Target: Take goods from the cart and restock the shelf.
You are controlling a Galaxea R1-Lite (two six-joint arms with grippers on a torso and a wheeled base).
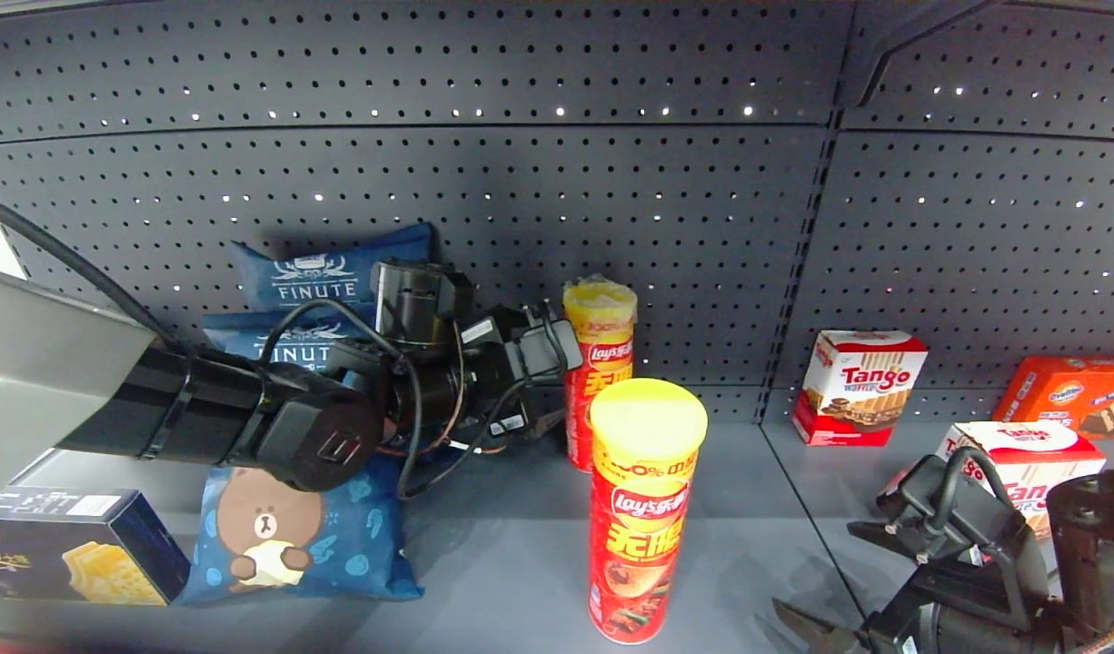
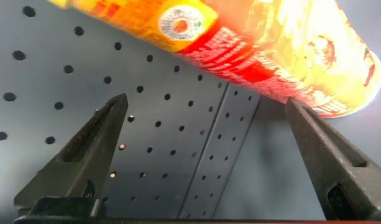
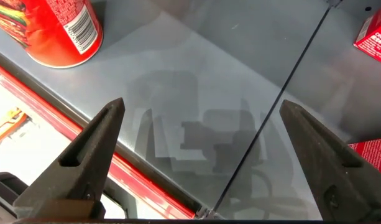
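Two red chip cans with yellow lids stand upright on the grey shelf [image 1: 502,563]. The rear can [image 1: 601,363] is near the pegboard; the front can [image 1: 643,509] is closer to the shelf edge. My left gripper [image 1: 557,377] sits just left of the rear can, open. In the left wrist view that can [image 2: 252,43] lies just beyond the spread fingertips of the left gripper [image 2: 206,102], not between them. My right gripper [image 1: 814,566] hangs low at the front right, open and empty. In the right wrist view the right gripper [image 3: 202,104] is above the shelf's front edge, with the front can's base [image 3: 53,31] off to one side.
Blue snack bags [image 1: 325,282] and a bear-print bag [image 1: 293,536] lie under and behind the left arm. A dark box [image 1: 66,545] sits far left. Wafer boxes [image 1: 857,386] [image 1: 1029,463] and an orange box [image 1: 1075,391] stand right. A red strip [image 3: 72,106] edges the shelf front.
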